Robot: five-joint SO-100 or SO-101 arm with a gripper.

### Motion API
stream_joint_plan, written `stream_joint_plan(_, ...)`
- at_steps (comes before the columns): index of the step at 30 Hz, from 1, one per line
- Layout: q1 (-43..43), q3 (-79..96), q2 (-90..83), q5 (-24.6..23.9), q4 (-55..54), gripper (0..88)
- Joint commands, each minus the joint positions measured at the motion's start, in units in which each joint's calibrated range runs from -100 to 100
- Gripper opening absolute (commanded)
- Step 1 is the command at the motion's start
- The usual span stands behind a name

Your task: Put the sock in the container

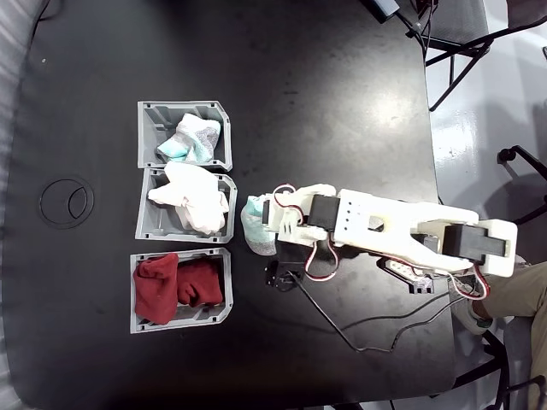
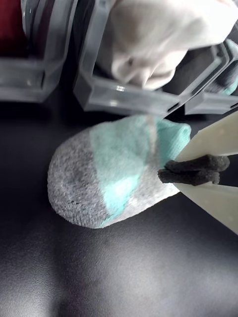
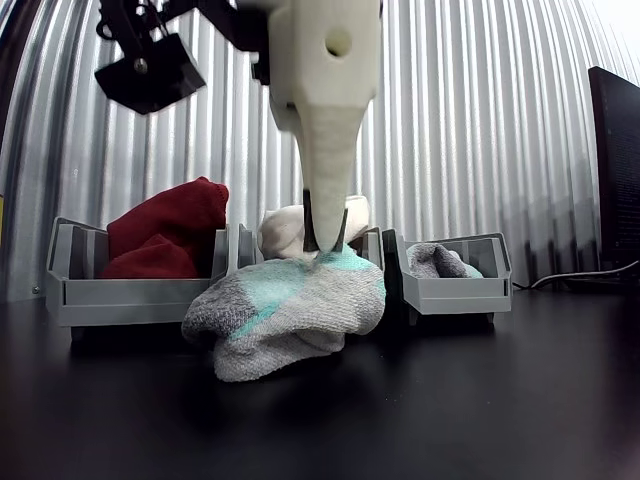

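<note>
The hand [image 2: 171,173] is closed and empty at the mint end of the soft, light sock [image 2: 106,176], whose grey end lies on the table.

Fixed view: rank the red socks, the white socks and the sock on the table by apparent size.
1. red socks
2. white socks, close to the red ones, so that order is unsure
3. sock, clearly smallest, partly hidden by the gripper

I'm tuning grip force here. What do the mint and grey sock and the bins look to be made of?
The sock looks like soft knit fabric: a looped, fuzzy texture shows in the wrist view, and it sags on the table. The bins, such as the white-sock bin, look like rigid moulded grey plastic, smooth with a slight sheen on the rims.
</note>
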Motion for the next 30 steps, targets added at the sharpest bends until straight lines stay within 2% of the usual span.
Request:
stream_joint_plan(1,-0.46,-2.88,0.24,-0.12,0.37,5.3)
stream_joint_plan(10,-1.33,-2.88,-3.18,0.11,7.11,31.6)
stream_joint_plan(14,-1.57,-2.88,-4.77,0.17,10.1,38.8)
stream_joint_plan(21,-1.57,-2.88,-5.11,0.17,9.93,39.9)
stream_joint_plan(30,-2.59,-7.56,3.09,0.17,8.22,39.4)
